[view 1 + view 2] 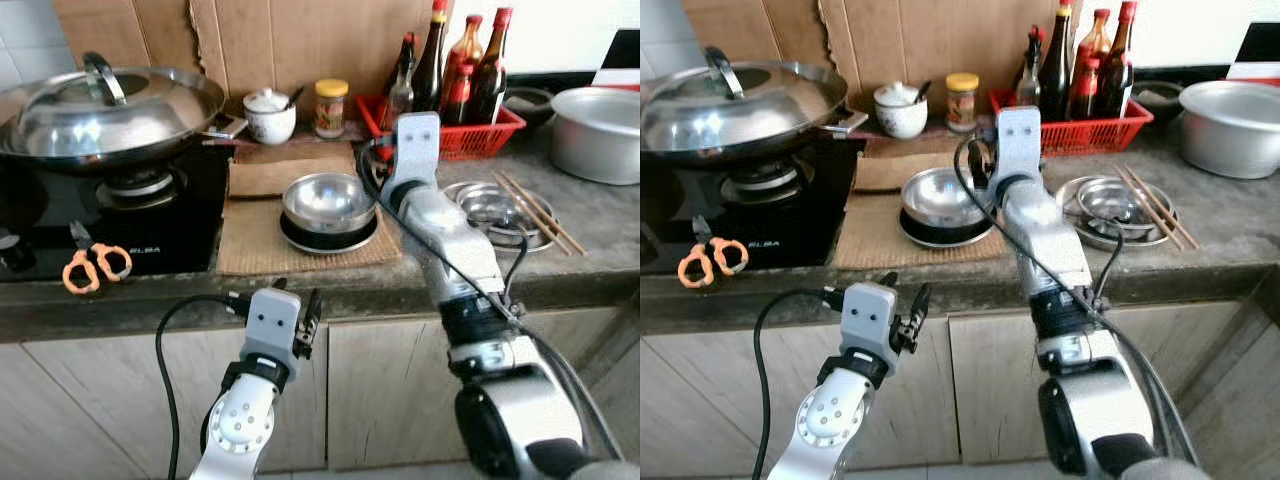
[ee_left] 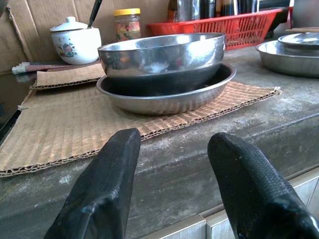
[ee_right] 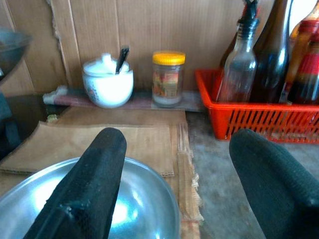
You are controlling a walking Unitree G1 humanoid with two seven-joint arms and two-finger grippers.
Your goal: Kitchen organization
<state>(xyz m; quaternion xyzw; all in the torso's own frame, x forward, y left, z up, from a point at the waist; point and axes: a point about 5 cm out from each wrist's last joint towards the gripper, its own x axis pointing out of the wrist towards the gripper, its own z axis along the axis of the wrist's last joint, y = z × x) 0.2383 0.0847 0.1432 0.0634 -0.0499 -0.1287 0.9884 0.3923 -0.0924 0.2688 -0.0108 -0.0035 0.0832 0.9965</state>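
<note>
A steel bowl [image 1: 328, 200] sits stacked in a dark dish on a steel plate, on a cardboard mat [image 1: 250, 242] at the counter's middle. My right gripper [image 3: 174, 189] hovers open over the bowl's far right rim, pointing at the back wall; its wrist [image 1: 416, 140] shows above the counter. Just in front of the counter's front edge, my left gripper [image 2: 169, 184] is open with nothing in it, a little above the edge and facing the bowl stack [image 2: 162, 59]. A yellow-lidded jar [image 3: 168, 78] and a white lidded pot [image 3: 107, 82] with a spoon stand by the back wall.
A lidded wok [image 1: 105, 105] sits on the black stove at left, with orange scissors [image 1: 95, 268] on the stove's front. A red basket [image 1: 470, 138] of bottles stands at back right. Steel dishes with chopsticks [image 1: 530, 205] lie right of the bowl, and a large metal pot [image 1: 598, 132] is far right.
</note>
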